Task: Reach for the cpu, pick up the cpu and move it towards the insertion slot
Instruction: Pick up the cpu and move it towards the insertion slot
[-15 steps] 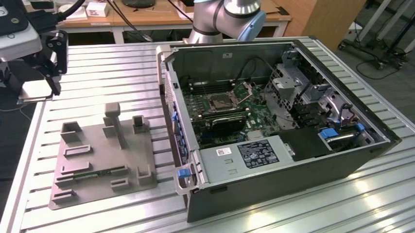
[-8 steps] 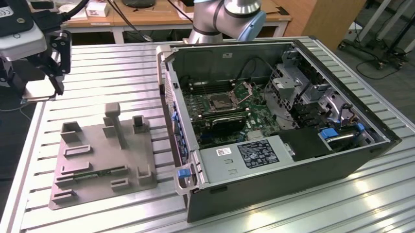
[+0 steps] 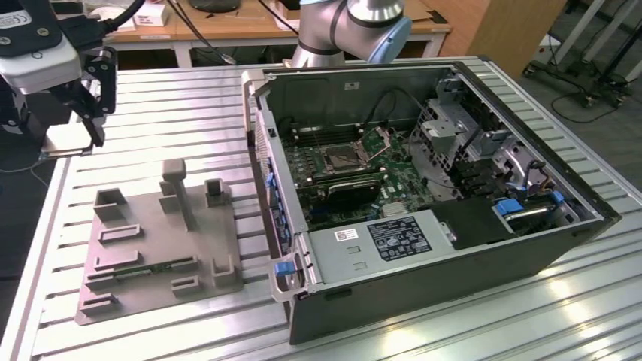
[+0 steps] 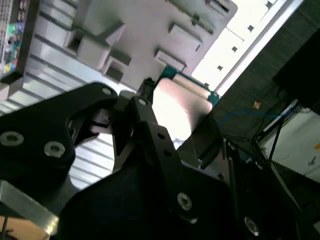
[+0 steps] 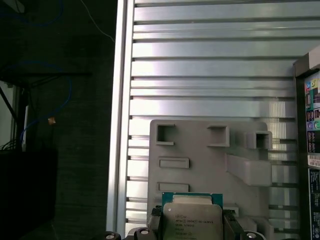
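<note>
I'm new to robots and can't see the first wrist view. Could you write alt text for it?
A small square cpu with a silver-grey top and green rim sits clamped between the dark fingers of the gripper. Beyond it lie a grey plastic tray and the ribbed metal table.

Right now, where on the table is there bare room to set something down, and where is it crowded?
Bare slats lie between the grey tray and the far edge of the table, and in front of the computer case at the exterior view's right. Around the insertion slot, inside the case, it is crowded.
</note>
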Tool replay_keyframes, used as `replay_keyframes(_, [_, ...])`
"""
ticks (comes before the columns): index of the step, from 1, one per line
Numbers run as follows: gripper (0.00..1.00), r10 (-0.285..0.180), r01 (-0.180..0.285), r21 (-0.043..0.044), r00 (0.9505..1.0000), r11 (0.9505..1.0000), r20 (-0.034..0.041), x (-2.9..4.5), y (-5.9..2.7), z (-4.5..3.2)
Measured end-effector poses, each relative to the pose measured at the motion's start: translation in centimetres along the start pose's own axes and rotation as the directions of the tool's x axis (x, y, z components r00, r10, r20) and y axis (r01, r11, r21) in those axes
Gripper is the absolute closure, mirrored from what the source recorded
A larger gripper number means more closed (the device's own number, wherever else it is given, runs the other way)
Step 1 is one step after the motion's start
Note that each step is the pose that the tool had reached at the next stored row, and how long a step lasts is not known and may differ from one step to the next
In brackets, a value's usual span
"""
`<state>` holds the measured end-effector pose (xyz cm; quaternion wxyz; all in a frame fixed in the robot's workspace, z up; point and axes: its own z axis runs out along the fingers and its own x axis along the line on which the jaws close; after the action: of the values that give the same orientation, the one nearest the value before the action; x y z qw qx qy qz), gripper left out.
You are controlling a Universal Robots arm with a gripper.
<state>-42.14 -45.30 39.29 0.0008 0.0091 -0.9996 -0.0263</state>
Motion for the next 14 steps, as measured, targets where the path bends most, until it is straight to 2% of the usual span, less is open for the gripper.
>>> replay_keyframes(14, [0.45, 0.0, 0.0, 0.0, 1.0, 1.0, 0.0, -0.67, -0.01, 0.0])
